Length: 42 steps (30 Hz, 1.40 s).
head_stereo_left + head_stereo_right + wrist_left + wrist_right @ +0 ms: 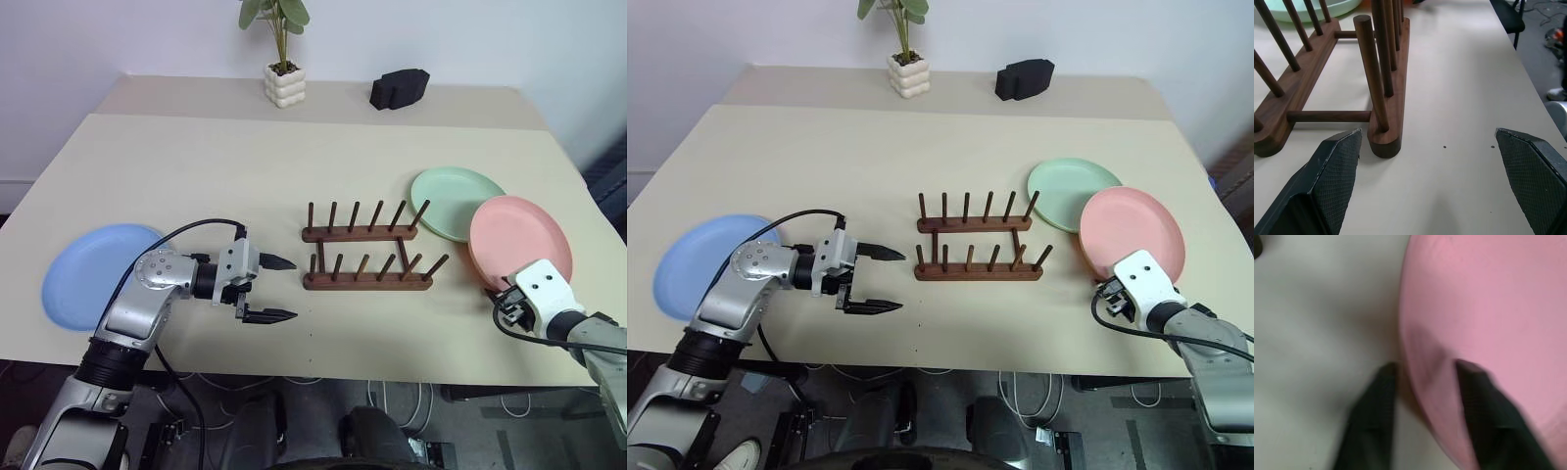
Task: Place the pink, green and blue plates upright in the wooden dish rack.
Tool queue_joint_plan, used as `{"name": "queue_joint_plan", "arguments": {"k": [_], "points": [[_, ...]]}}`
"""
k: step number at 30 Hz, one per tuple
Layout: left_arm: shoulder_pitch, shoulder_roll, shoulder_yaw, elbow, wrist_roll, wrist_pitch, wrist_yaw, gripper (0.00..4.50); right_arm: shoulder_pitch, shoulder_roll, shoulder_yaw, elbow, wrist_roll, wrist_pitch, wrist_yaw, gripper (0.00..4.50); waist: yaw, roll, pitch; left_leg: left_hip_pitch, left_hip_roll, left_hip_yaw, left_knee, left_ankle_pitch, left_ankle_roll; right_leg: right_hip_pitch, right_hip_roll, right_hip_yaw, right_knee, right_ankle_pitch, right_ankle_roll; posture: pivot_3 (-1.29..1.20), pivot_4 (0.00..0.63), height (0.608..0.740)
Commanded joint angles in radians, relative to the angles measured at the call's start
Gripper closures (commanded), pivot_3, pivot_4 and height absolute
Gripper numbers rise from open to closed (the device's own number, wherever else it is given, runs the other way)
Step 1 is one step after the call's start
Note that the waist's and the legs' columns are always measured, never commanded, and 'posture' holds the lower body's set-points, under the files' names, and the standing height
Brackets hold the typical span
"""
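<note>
Wooden dish rack [367, 257] bare | left jaws wide | right jaws straddle pink plate [519, 239] rim

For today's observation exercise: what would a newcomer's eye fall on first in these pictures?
The pink plate at the table's right edge, its near rim between the right end effector fingers. Next, the empty wooden dish rack at mid-table, with the open left end effector pointing at it. The blue plate lies far left.
</note>
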Motion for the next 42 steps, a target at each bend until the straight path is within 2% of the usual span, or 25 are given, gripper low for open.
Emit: {"name": "queue_joint_plan", "arguments": {"k": [1, 9, 12, 16, 17, 21, 29, 31, 36, 42], "points": [[0.007, 0.006, 0.012, -0.033, -0.022, 0.001, 0.003, 0.00, 0.007, 0.006, -0.035, -0.040, -0.023, -0.008, -0.021, 4.45, 0.000, 0.000, 0.000, 0.000, 0.000, 0.000, 0.000, 0.000, 0.000, 0.000, 0.000, 0.000, 0.000, 0.000, 0.000, 0.00, 0.150, 0.740], [0.003, -0.006, 0.010, -0.010, -0.020, -0.005, 0.019, 0.00, 0.063, -0.019, -0.141, -0.193, -0.055, 0.002, -0.020, 4.45, 0.001, 0.001, 0.001, 0.000, 0.000, 0.000, -0.001, 0.000, 0.000, 0.000, 0.000, 0.000, 0.000, 0.000, 0.000, 0.00, 0.150, 0.740], [-0.006, -0.018, 0.016, 0.009, -0.014, -0.001, 0.046, 0.00, 0.001, -0.043, -0.230, -0.271, -0.032, 0.012, -0.018, 4.45, -0.005, 0.004, 0.002, 0.000, 0.000, 0.000, 0.000, 0.000, 0.000, 0.000, 0.000, 0.000, 0.000, 0.000, 0.000, 0.00, 0.150, 0.740], [-0.014, -0.030, 0.012, 0.027, -0.007, -0.002, 0.071, 0.00, -0.158, -0.038, -0.308, -0.375, 0.158, 0.077, 0.033, 4.45, -0.008, 0.005, 0.004, 0.001, 0.000, 0.000, 0.000, 0.001, 0.001, 0.000, 0.001, 0.001, 0.001, 0.001, 0.001, 0.00, 0.150, 0.740], [-0.016, -0.034, 0.012, 0.032, -0.006, -0.003, 0.077, 0.00, -0.206, -0.024, -0.321, -0.402, 0.248, 0.124, 0.040, 4.45, -0.005, 0.005, 0.004, 0.001, 0.000, 0.000, 0.000, 0.001, 0.001, 0.000, 0.001, 0.001, 0.001, 0.001, 0.001, 0.00, 0.150, 0.740], [-0.025, -0.040, 0.015, 0.049, -0.002, -0.014, 0.091, 0.00, -0.342, 0.002, -0.328, -0.456, 0.466, 0.215, 0.026, 4.45, 0.001, 0.004, 0.004, 0.000, 0.000, -0.001, -0.001, 0.001, 0.001, 0.000, 0.001, 0.000, -0.001, 0.001, 0.001, 0.00, 0.150, 0.740], [-0.023, -0.031, 0.025, 0.076, 0.009, -0.039, 0.112, 0.00, -0.438, -0.006, -0.363, -0.445, 0.852, 0.332, -0.032, 4.45, 0.000, 0.003, 0.005, -0.005, 0.000, -0.001, 0.001, 0.000, 0.003, -0.002, 0.000, -0.001, -0.002, 0.002, 0.002, 0.00, 0.150, 0.740], [-0.026, -0.039, 0.016, 0.082, 0.019, -0.047, 0.122, 0.00, -0.430, -0.024, -0.357, -0.435, 0.830, 0.320, -0.040, 4.45, -0.001, 0.003, 0.005, -0.005, 0.000, -0.001, 0.001, 0.000, 0.003, -0.002, 0.000, -0.001, -0.002, 0.002, 0.002, 0.00, 0.150, 0.740], [-0.046, -0.062, -0.005, 0.098, 0.040, -0.061, 0.133, 0.00, -0.333, -0.062, -0.328, -0.405, 0.656, 0.241, -0.023, 4.45, 0.002, 0.003, 0.005, -0.006, 0.000, -0.001, 0.001, 0.000, 0.003, -0.002, -0.001, -0.001, -0.002, 0.002, 0.002, 0.00, 0.150, 0.740], [-0.059, -0.066, -0.008, 0.136, 0.049, -0.072, 0.127, 0.00, -0.251, -0.048, -0.365, -0.412, 0.664, 0.218, 0.013, 4.45, -0.004, 0.004, 0.005, -0.006, 0.000, -0.001, 0.001, 0.001, 0.003, -0.004, 0.000, -0.001, -0.002, 0.002, 0.002, 0.00, 0.150, 0.740]]}}
